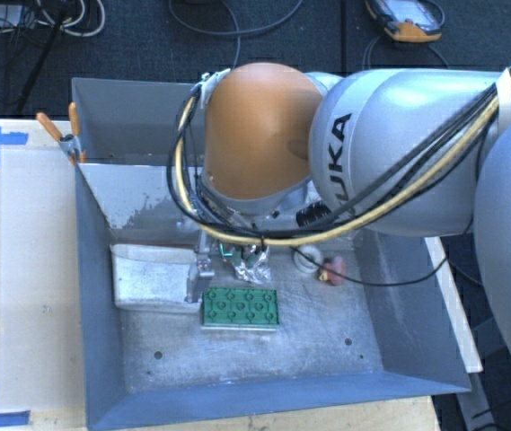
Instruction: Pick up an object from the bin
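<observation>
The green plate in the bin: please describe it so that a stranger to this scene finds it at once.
Look at the floor of the grey metal bin, just below the gripper in the view. A flat rectangular plate lies there, near the middle. It alone is green and has rows of round studs, unlike the plain pale grey block to its left.

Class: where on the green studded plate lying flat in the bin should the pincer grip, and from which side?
Likely the two long edges of the green studded plate, pinched across its narrower width from straight above: it lies flat, studs up.
</observation>
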Robot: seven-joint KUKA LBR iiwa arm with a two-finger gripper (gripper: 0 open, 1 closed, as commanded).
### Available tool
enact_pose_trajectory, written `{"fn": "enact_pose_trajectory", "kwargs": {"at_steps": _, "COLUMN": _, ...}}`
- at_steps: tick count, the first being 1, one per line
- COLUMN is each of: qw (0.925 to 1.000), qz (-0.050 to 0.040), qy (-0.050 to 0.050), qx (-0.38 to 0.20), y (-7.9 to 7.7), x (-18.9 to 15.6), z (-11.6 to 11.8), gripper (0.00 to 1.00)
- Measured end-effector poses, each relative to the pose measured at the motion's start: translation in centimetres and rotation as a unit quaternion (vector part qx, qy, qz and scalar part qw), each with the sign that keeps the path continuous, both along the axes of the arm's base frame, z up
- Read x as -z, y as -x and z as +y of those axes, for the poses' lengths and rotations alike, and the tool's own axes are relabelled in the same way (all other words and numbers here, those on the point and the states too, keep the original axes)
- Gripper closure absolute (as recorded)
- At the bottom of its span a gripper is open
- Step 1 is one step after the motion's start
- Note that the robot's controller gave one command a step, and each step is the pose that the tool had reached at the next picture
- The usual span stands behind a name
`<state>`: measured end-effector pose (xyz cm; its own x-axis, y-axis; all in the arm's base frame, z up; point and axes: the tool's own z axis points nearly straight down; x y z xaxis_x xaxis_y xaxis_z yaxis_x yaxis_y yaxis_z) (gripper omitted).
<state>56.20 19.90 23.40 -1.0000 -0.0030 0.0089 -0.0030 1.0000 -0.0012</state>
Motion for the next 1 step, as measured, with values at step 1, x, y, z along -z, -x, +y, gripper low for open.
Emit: {"fn": "enact_pose_trajectory", "kwargs": {"at_steps": 1, "qw": 0.9897, "qz": -0.0136, "qy": -0.002, "qx": -0.142, "y": 0.39, "x": 13.19, "z": -6.28, "gripper": 0.0}}
